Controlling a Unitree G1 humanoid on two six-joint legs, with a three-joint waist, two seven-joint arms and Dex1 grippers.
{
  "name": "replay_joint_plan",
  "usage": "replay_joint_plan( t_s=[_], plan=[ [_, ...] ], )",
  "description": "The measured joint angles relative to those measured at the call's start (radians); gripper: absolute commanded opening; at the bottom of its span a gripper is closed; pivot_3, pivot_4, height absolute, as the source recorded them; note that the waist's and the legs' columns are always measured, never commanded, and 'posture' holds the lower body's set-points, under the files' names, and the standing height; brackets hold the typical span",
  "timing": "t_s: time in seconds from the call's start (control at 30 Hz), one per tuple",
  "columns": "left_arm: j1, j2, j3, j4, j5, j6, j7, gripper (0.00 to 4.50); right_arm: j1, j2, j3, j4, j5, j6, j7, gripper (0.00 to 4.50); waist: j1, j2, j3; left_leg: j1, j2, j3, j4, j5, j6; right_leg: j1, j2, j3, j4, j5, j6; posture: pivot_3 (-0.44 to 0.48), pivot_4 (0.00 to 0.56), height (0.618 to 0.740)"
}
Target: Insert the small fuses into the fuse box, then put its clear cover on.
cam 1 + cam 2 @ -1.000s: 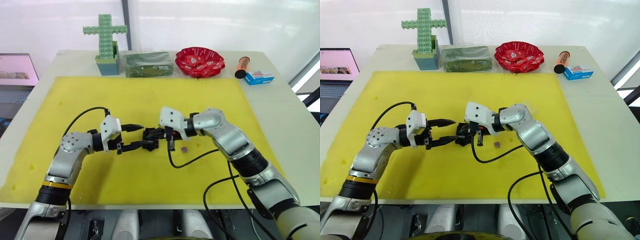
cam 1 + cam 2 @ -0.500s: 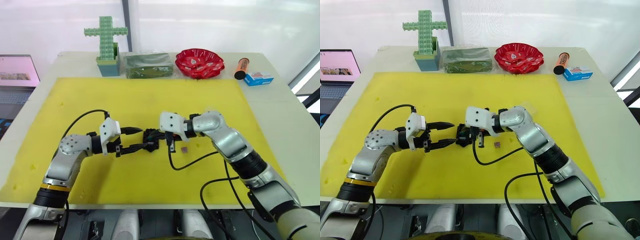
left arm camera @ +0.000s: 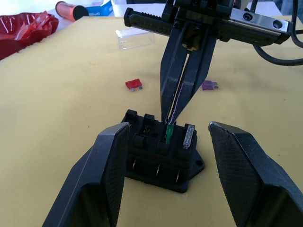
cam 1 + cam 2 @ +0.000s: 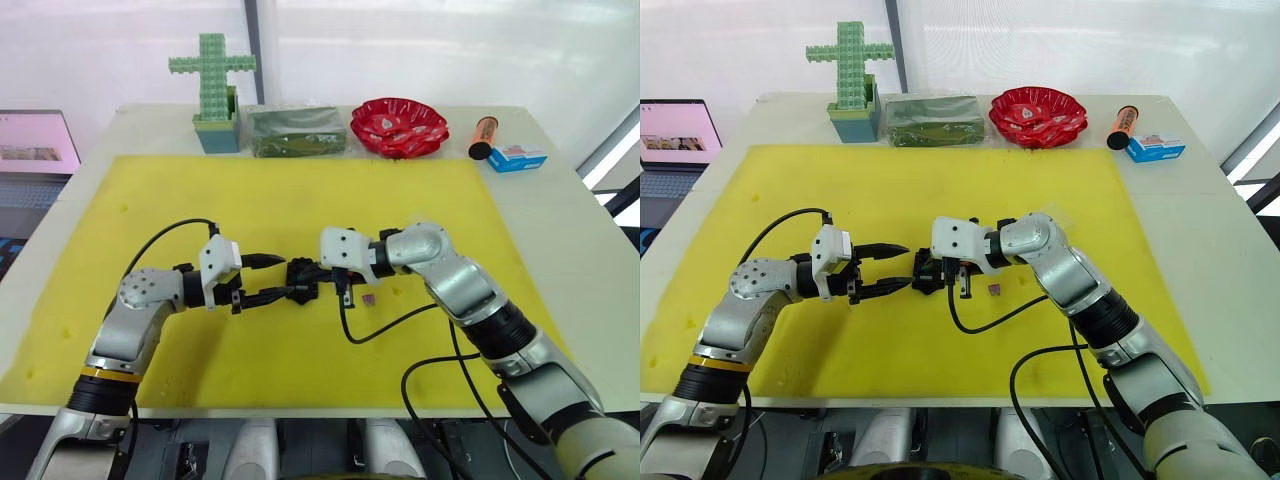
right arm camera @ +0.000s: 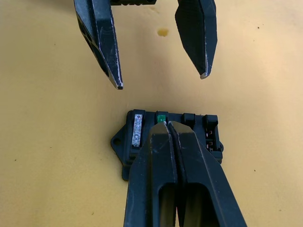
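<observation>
The fuse box is a small black block on the yellow mat. A grey fuse stands in one end slot and a green fuse in the slot beside it. My right gripper comes down from above, shut on the green fuse's top. My left gripper is open, with both fingertips just short of the box and not touching it. A red fuse and a purple fuse lie loose on the mat. The clear cover lies farther back.
Along the table's back edge stand a green cross-shaped block tower, a dark green box, a red bowl, an orange tube and a blue box. A laptop sits off the table's left side.
The whole picture has shifted slightly. Both grippers and the fuse box keep the same places relative to each other.
</observation>
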Motion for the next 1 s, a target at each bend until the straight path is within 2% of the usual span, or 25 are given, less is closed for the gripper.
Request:
replay_joint_plan(
  t_s=[0.33, 1.0],
  plan=[
    [-0.024, 0.0, -0.003, 0.0, 0.0, 0.0, -0.003, 2.8, 0.0, 0.01, 0.005, 0.0, -0.01, 0.011, -0.02, 0.03, -0.001, 0.0, -0.001, 0.001, 0.0, 0.0, 0.0, 0.0, 0.0, 0.0, 0.0, 0.0, 0.0, 0.0, 0.0, 0.0, 0.15, 0.74],
    [0.013, 0.017, -0.005, 0.001, 0.022, -0.024, -0.019, 2.8, 0.018, -0.003, 0.019, -0.007, -0.05, -0.001, 0.012, 0.03, -0.001, 0.001, -0.008, 0.008, 0.0, 0.001, -0.004, 0.0, 0.0, 0.005, -0.001, 0.0, -0.001, -0.003, -0.005, 0.0, 0.15, 0.74]
  ],
)
